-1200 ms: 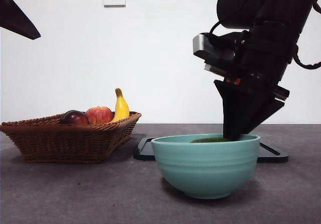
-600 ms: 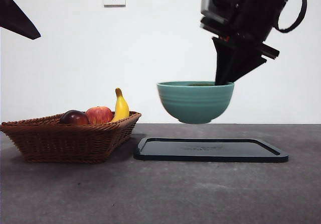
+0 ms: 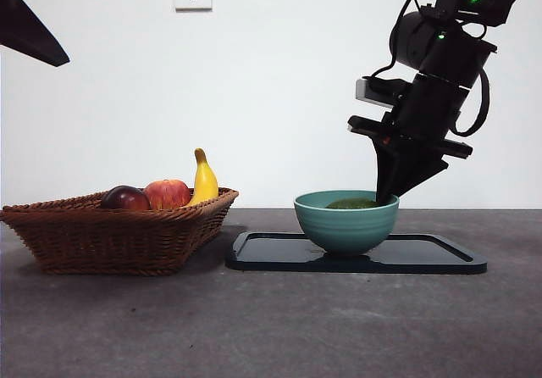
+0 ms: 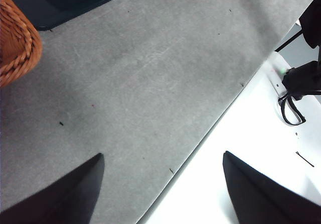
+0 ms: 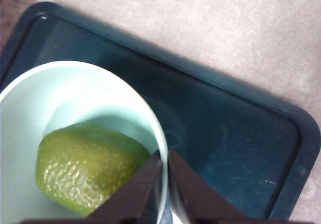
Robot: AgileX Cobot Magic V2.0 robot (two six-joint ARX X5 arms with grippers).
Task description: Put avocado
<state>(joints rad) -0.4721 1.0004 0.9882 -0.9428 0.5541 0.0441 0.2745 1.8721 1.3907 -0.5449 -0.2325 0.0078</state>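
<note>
The right gripper (image 5: 163,184) is pinching the right rim of the teal bowl (image 3: 346,222), which is sitting on the black tray (image 3: 423,258). The avocado (image 5: 90,166) is lying inside the bowl. The left gripper (image 4: 160,194) is waiting over bare table (image 4: 150,83) with its jaws spread wide, in front of the wicker basket (image 3: 110,234).

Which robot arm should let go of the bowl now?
The right. Its end effector pinches the rim of the bowl, which holds the avocado and sits on the tray. The left end effector hangs open over bare table, far away.
</note>
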